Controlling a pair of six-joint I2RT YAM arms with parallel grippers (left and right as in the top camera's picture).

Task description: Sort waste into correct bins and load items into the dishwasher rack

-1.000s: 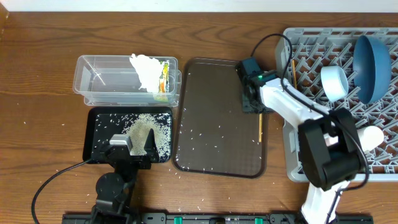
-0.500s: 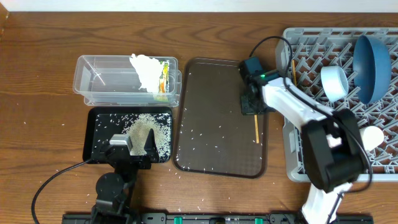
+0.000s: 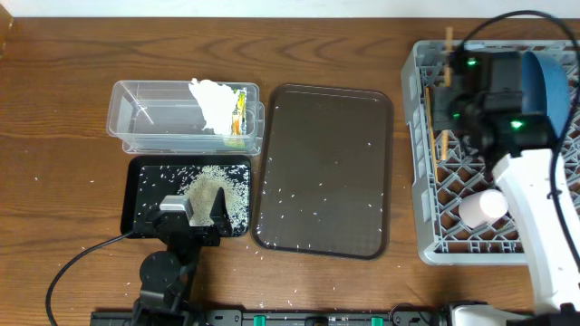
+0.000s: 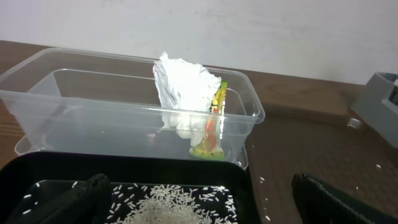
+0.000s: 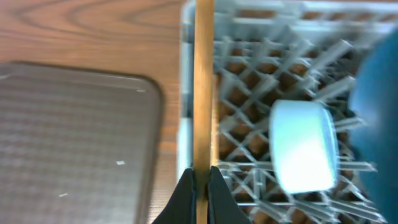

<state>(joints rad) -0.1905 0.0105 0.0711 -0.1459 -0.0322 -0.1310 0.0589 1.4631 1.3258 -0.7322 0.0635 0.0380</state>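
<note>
Whereas a second ago the right gripper (image 5: pixel 202 177) was low over the dark brown serving tray (image 3: pixel 317 127) with the thin wooden chopstick (image 5: pixel 203 81), it now hovers above the left edge of the large light-grey lattice dishwasher rack (image 3: pixel 420 181), fingers clenched on the stick. The tray keeps only scattered white rice grains (image 3: pixel 288 193), so lowering and release apparently remain.

One grey rack (image 3: pixel 426 237), one brown tray (image 3: pixel 322 136), one clear tub (image 3: pixel 149 118), one black tray (image 3: pixel 145 186). Two chopsticks (image 3: pixel 449 43), one napkin (image 3: pixel 213 100), one wrapper (image 4: pixel 210 127), one blue dish (image 3: pixel 548 86), one bowl (image 5: pixel 305 149), one cup (image 3: pixel 480 208). Rice grains (image 3: pixel 213 190) beyond counting.
</note>
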